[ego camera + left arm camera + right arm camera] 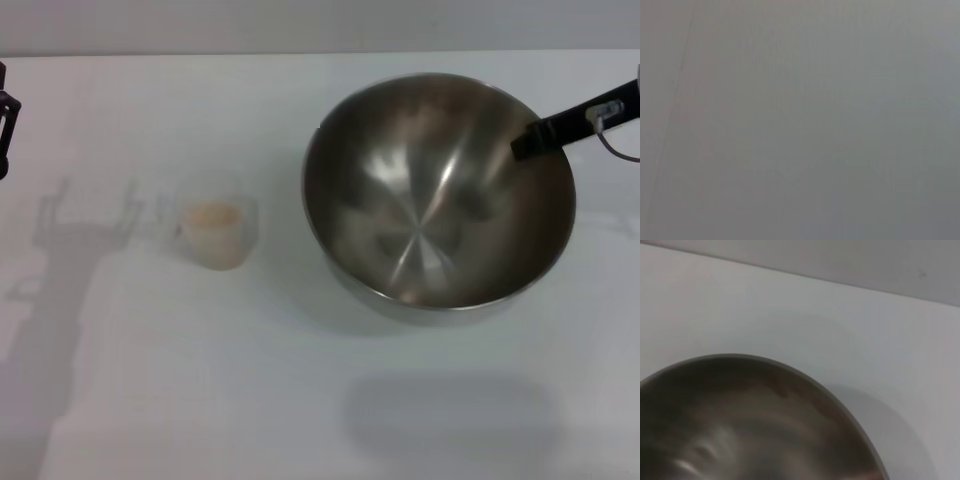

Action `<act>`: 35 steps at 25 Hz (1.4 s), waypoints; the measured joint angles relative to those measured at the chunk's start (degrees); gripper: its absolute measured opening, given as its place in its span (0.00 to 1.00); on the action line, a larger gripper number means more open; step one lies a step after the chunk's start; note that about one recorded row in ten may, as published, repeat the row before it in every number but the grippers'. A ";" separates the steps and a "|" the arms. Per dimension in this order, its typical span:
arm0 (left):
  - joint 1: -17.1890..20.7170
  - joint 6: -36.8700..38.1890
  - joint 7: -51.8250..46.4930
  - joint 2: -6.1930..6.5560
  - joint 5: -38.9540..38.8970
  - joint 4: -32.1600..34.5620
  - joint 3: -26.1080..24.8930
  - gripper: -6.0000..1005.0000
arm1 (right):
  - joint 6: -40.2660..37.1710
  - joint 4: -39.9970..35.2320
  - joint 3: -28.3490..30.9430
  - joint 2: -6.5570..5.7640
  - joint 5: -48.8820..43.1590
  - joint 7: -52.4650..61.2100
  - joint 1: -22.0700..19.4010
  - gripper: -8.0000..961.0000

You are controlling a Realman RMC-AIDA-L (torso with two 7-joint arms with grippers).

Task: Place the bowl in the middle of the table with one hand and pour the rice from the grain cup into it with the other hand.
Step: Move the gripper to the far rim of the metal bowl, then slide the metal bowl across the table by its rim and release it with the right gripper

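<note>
The steel bowl hangs above the white table, right of centre, and casts a shadow on the tabletop below it. My right gripper reaches in from the right edge. Its slim black finger lies inside the bowl's right rim, pinching it. The right wrist view shows the bowl's rim and inner wall close up. The small clear grain cup stands on the table left of the bowl, with pale rice inside. My left gripper shows only as a black part at the far left edge, well away from the cup.
The table's far edge meets a grey wall. Arm shadows fall on the tabletop left of the cup. The left wrist view shows only a plain grey surface.
</note>
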 joint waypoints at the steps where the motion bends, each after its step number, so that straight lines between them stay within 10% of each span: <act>1: 0.00 0.10 0.00 0.00 0.00 0.00 -0.01 0.82 | -0.21 0.01 -0.10 0.09 0.12 -0.01 0.12 0.01; 35: 0.28 1.21 0.00 -0.05 0.00 0.31 0.76 0.82 | -5.19 12.37 -2.89 0.22 0.84 -0.24 4.41 0.03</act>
